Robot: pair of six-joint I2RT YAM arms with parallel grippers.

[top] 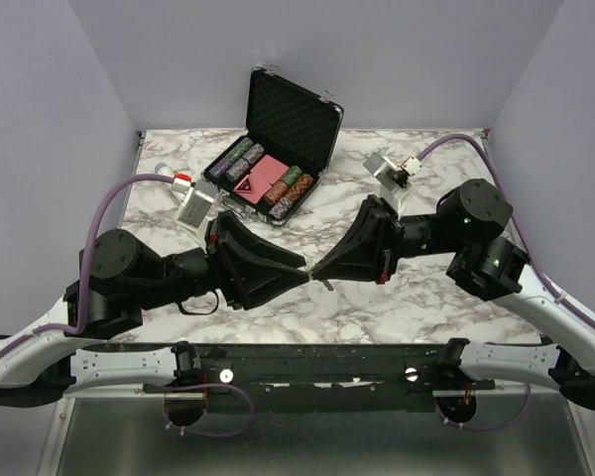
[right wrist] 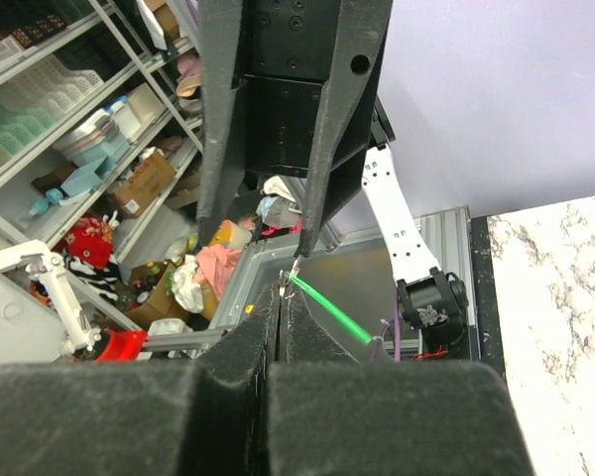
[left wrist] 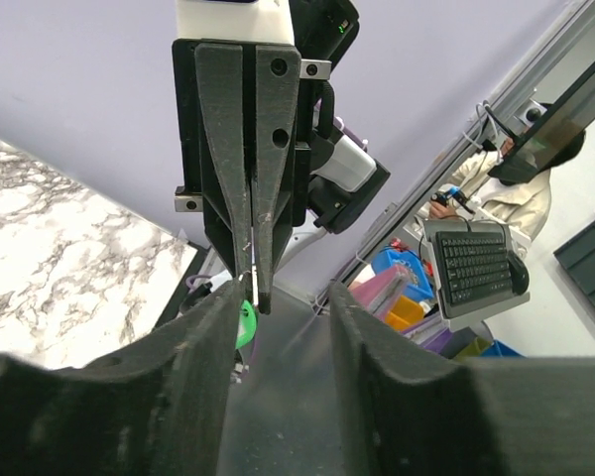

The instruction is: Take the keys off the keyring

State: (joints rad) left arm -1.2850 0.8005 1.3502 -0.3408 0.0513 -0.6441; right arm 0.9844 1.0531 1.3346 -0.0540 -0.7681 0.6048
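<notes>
My two grippers meet tip to tip above the middle of the marble table (top: 446,307). My right gripper (top: 317,270) is shut; in the right wrist view (right wrist: 283,297) its tips pinch the thin grey keyring (right wrist: 297,270). The bright green key (right wrist: 333,313) hangs from the ring, edge-on. My left gripper (top: 299,277) is open. In the left wrist view (left wrist: 283,297) the green key (left wrist: 245,323) lies just inside its left finger (left wrist: 193,347), under the right gripper's shut tips. The keyring is too small to make out in the top view.
An open black case (top: 290,117) with poker chips stands at the back middle. A white box (top: 196,208) lies left of it. Purple cables (top: 109,203) arch over both arms.
</notes>
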